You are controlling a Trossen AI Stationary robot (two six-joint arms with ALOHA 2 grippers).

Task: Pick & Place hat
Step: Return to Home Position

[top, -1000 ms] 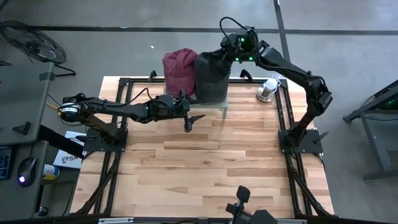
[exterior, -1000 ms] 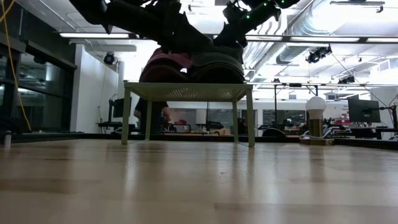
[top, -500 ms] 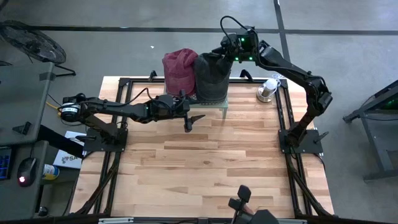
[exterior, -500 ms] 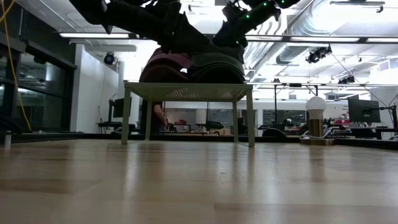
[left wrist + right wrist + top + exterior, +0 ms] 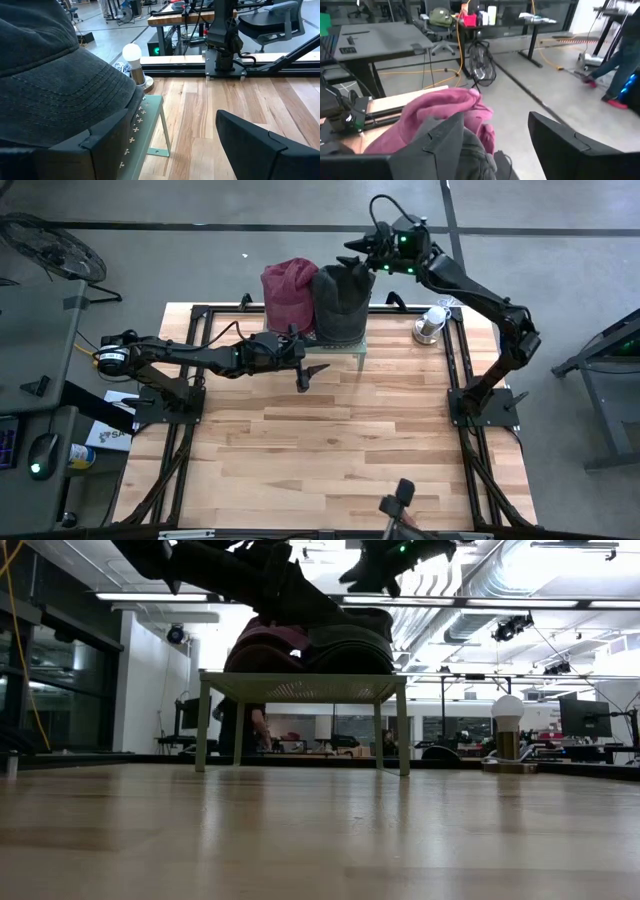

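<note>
High view: right pincer (image 5: 358, 250) gapes empty above the black caps (image 5: 340, 305); left pincer (image 5: 308, 375) spread beside the shelf (image 5: 352, 345).

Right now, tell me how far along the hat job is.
Done: the red caps and black caps sit stacked side by side on the shelf. In hand: nothing; the right hand hangs open above the black stack, the left hand open by the shelf's front edge. Left: both arms probably just need to retract home.

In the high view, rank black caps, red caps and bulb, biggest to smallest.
Black caps and red caps: nearly alike, too close to rank.
Bulb: clearly smallest.
</note>
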